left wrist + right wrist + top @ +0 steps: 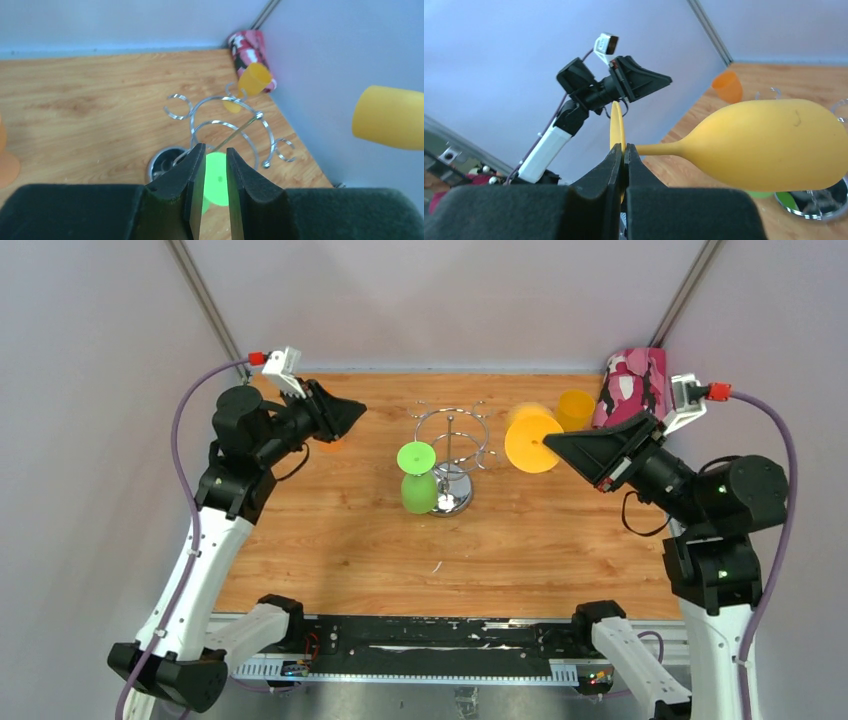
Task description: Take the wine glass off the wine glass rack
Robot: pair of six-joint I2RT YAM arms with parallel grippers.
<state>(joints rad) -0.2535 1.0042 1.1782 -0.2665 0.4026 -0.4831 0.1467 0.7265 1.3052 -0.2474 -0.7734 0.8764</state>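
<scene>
The chrome wine glass rack (455, 499) stands mid-table; its post (243, 128) and wire arms show in the left wrist view. A green wine glass (417, 480) hangs upside down on its left side, foot up (216, 172). My right gripper (552, 444) is shut on the foot of a yellow wine glass (532, 440), held in the air right of the rack and clear of its arms, bowl (769, 145) hanging down. My left gripper (356, 410) is raised left of the rack, jaws a little apart and empty (215, 160).
A second yellow glass (576, 408) and a pink patterned bundle (632, 385) sit at the back right corner. An orange glass (330, 445) stands on the table under the left gripper. White walls close in the back and sides.
</scene>
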